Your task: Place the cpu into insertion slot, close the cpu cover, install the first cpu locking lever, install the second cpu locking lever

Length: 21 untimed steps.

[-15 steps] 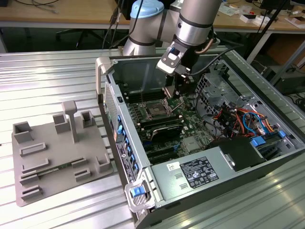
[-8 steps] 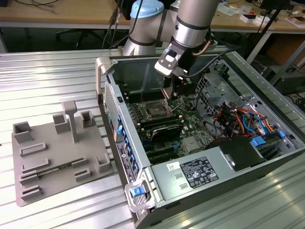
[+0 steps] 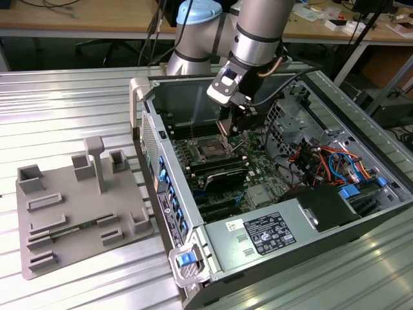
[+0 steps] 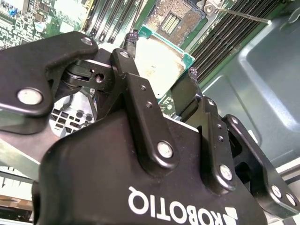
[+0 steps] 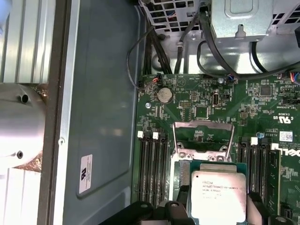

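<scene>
My gripper [image 4: 161, 54] is shut on the cpu [image 4: 157, 65], a silvery square chip with a green edge, pinched by two opposite sides between the black fingertips [image 4: 132, 36]. The chip hangs just short of the insertion slot [image 4: 176, 21], whose dark, gold-pinned centre lies bare. In the first wrist view the cpu [image 5: 218, 194] sits beside the cpu cover [image 5: 204, 138], a thin silver frame swung open. A thin locking lever [image 4: 243, 17] sticks out by the slot. In the exterior view the gripper [image 3: 233, 126] hovers inside the case, slightly to the right of the insertion slot [image 3: 210, 150].
The open computer case [image 3: 145, 97] lies on a ribbed metal table. Long black memory slots [image 5: 152, 168] flank the socket. A grey power supply [image 3: 261, 236] sits at the near end, cable bundles [image 3: 322, 161] at the exterior view's right. A grey fixture plate [image 3: 71, 206] lies left of the case.
</scene>
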Each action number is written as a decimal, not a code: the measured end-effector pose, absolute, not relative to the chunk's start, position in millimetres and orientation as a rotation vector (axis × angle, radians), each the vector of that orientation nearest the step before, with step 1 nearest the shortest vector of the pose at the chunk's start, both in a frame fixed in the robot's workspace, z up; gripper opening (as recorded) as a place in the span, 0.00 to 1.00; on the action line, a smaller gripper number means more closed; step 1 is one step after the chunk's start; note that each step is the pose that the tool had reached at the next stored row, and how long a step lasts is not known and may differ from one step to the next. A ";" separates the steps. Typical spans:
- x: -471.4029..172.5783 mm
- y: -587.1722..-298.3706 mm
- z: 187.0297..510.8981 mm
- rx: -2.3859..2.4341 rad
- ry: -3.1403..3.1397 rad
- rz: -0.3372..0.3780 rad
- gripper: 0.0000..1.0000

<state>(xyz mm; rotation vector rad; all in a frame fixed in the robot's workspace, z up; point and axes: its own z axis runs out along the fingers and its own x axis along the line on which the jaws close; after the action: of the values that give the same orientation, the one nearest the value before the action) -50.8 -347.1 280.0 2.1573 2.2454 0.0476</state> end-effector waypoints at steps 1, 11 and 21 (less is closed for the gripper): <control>-52.1 -347.1 279.4 2.157 2.246 0.048 0.55; -57.4 -347.1 275.4 2.157 2.246 0.048 0.55; -57.6 -344.6 273.0 2.157 2.245 0.047 0.55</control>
<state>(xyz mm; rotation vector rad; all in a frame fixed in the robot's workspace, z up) -57.6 -344.6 273.0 2.1570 2.2449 0.0467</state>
